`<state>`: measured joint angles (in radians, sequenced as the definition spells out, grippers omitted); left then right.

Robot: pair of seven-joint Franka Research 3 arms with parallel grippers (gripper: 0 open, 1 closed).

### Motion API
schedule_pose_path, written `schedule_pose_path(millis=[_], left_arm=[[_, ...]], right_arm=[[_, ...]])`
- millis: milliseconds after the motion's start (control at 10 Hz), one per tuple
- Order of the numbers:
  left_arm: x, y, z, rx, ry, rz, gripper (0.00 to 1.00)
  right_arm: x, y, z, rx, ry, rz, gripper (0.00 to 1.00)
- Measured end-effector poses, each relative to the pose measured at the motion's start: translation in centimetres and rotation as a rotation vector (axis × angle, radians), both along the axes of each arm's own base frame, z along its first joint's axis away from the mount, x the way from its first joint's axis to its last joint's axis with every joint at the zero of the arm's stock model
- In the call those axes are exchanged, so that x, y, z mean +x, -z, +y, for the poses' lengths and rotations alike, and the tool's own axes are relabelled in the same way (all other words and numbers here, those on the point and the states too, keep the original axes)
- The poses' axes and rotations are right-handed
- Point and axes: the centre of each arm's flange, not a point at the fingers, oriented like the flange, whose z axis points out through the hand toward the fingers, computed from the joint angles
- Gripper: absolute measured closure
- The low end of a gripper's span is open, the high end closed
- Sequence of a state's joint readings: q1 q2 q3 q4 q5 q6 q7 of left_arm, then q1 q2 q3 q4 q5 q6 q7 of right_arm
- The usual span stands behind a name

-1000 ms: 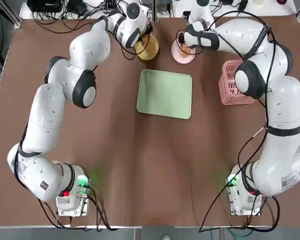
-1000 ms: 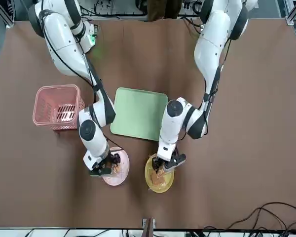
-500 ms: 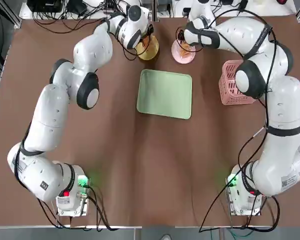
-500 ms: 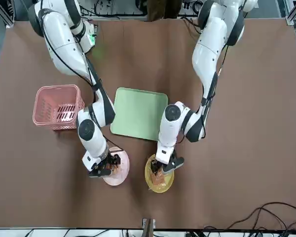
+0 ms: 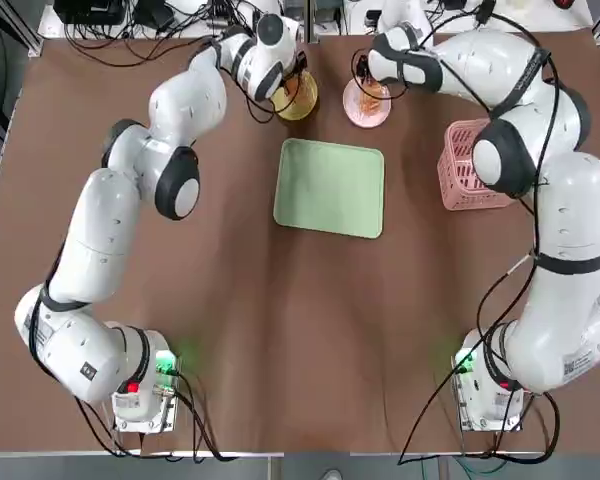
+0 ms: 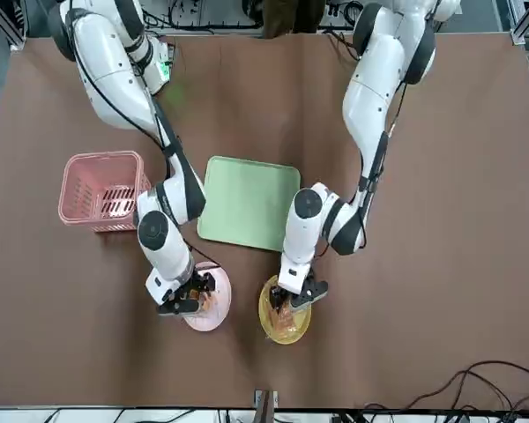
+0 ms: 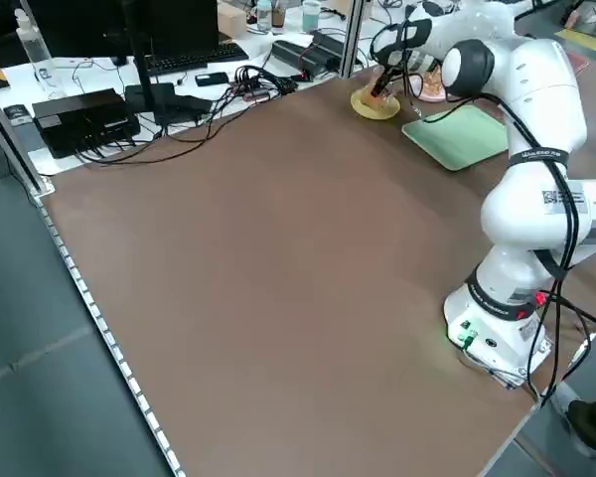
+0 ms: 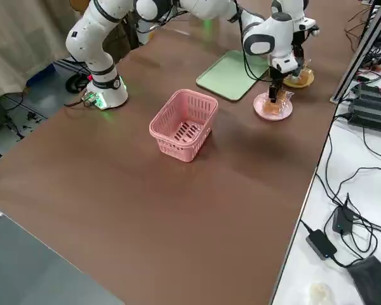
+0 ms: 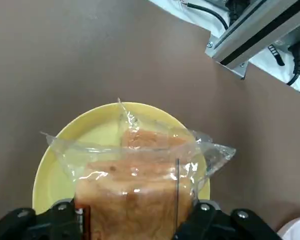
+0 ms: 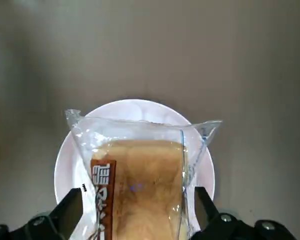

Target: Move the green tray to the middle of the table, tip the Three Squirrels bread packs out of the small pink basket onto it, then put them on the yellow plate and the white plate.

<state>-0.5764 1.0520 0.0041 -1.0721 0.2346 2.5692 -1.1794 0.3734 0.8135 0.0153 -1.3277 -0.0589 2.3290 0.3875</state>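
Note:
The green tray (image 5: 330, 188) lies bare at mid-table. At the far edge sit the yellow plate (image 9: 60, 165) and the white plate (image 10: 135, 110), each with a Three Squirrels bread pack on it. My left gripper (image 9: 132, 212) is over the yellow plate, its fingers pressed against both sides of that bread pack (image 9: 135, 180). The right gripper (image 10: 137, 210) hangs open over the white plate, with gaps on both sides of the other bread pack (image 10: 140, 185). On the robot's right, the small pink basket (image 8: 183, 124) stands upright and looks empty.
Cables, power bricks and a keyboard (image 7: 179, 60) lie on the white bench beyond the table's far edge. A metal frame post (image 9: 260, 30) stands just past the yellow plate. Both arms' elbows reach over the table's far half.
Both arms have shifted their upper links slightly. The grippers stay over their plates, the right wrist a little farther back. Tray, basket and plates have not moved.

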Motion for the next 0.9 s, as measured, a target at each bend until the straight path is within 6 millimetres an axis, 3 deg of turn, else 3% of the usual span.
schedule_pose_path(millis=[300,500,600,700,900], left_arm=[[0.1,0.1,0.2,0.004,-0.002,-0.001,0.24],[0.3,0.2,0.5,0.011,-0.006,-0.002,0.24],[0.4,0.4,0.8,0.019,-0.003,0.0,0.24],[0.6,0.8,1.1,0.028,0.003,0.002,0.24],[1.3,1.0,2.3,0.041,-0.003,0.008,0.24]], right_arm=[[0.1,-1.4,0.0,0.005,0.0,-0.012,0.01],[0.1,-3.5,0.0,0.007,0.002,-0.018,0.01],[0.1,-5.8,-0.3,0.009,0.008,-0.024,0.01],[0.0,-9.5,-1.5,0.007,0.027,-0.016,0.01],[-1.1,-19.9,-7.3,-0.006,0.087,0.017,0.01]])
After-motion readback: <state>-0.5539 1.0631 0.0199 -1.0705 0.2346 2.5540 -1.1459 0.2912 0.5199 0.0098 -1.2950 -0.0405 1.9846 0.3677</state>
